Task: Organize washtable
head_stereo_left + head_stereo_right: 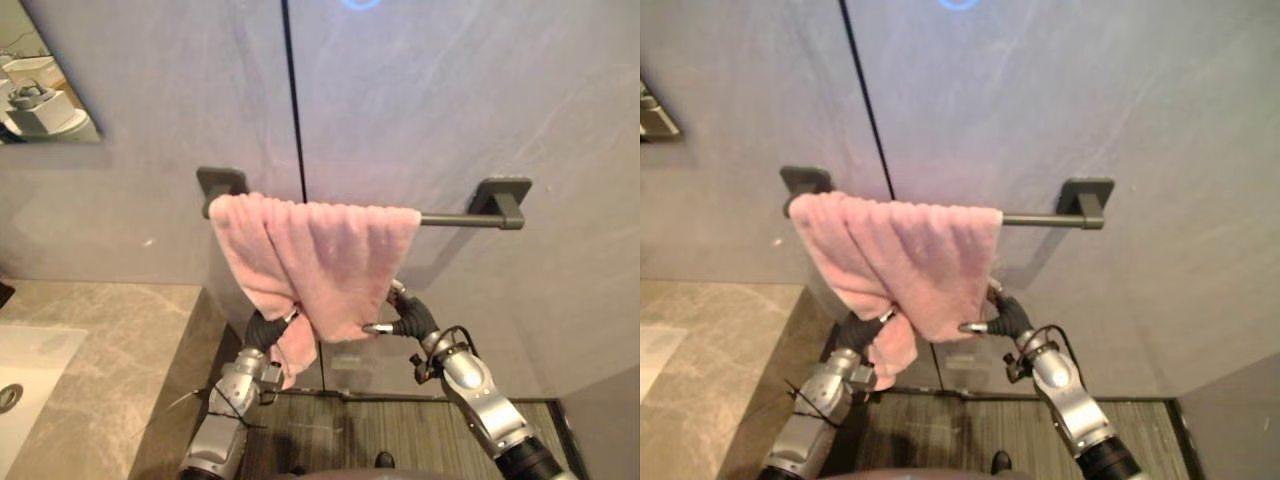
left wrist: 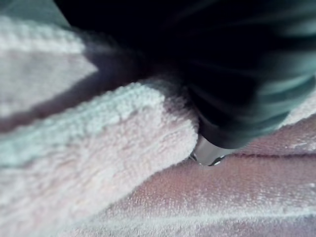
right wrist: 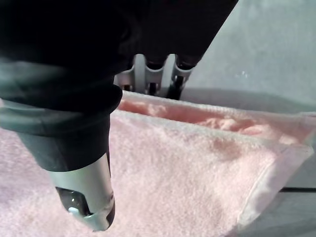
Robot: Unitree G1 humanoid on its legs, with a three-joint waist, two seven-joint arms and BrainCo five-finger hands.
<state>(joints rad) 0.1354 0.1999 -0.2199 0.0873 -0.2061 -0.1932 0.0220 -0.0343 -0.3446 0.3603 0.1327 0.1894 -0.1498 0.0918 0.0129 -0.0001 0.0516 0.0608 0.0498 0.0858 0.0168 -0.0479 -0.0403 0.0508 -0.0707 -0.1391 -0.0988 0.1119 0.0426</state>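
Half your job looks done: the fluffy pink towel (image 1: 330, 255) hangs bunched on the dark metal rail (image 1: 455, 218), right hand (image 1: 408, 318) open around its edge, left hand (image 1: 268, 328) buried, grip untellable.

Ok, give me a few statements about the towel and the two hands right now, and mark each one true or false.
1. The pink towel hangs over the towel bar. True.
2. The towel covers the whole bar. False: the bar's right stretch is bare.
3. The right hand has the towel's lower right edge between thumb and fingers. True.
4. The left hand rests on the marble counter. False: it is up at the towel's lower left part, off the counter.
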